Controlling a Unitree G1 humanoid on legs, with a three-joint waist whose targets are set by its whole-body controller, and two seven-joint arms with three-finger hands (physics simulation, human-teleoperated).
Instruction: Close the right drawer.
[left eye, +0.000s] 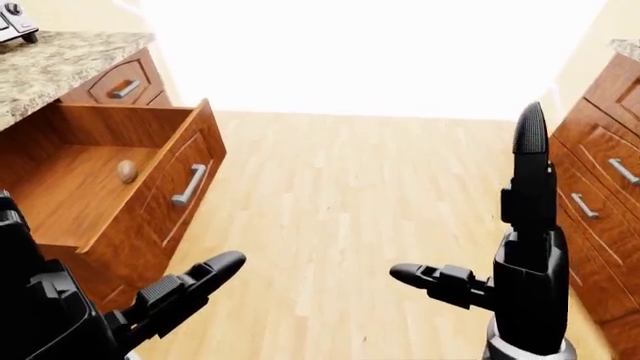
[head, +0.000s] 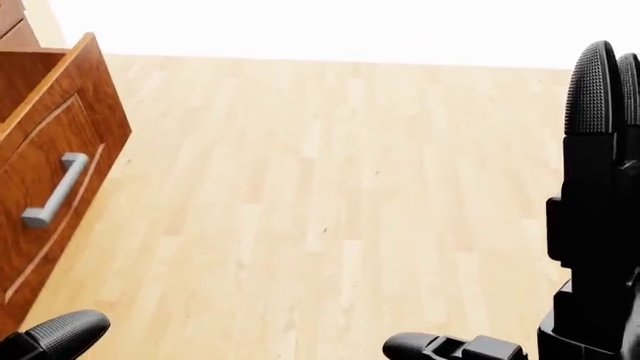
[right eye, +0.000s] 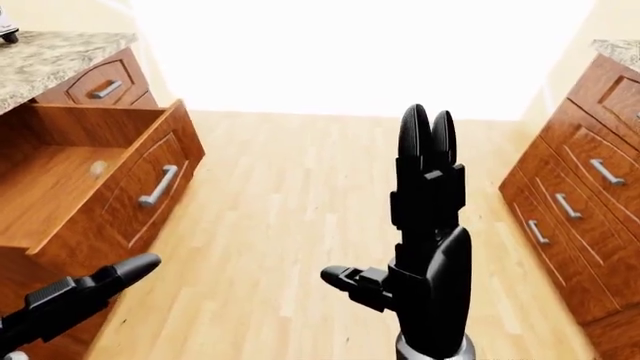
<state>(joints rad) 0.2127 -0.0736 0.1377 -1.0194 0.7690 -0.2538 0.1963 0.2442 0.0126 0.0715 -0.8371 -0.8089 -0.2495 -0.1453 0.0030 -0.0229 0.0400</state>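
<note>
The open wooden drawer (left eye: 150, 202) juts out from the left-hand cabinet in the left-eye view, its grey bar handle (left eye: 188, 185) facing the floor space. A small round object (left eye: 127, 171) lies inside it. In the head view, the drawer front (head: 85, 112) shows at the left edge. My left hand (left eye: 190, 281) is low at the bottom left, just below and right of the drawer front, fingers spread, apart from it. My right hand (left eye: 470, 202) stands raised at the right, fingers upright, thumb out, holding nothing.
A granite counter (left eye: 50, 64) tops the left cabinet, with a closed drawer (left eye: 125, 88) beyond the open one. More closed wooden drawers (left eye: 600, 187) line the right side. Light wood floor (left eye: 330, 195) runs between the two cabinet rows.
</note>
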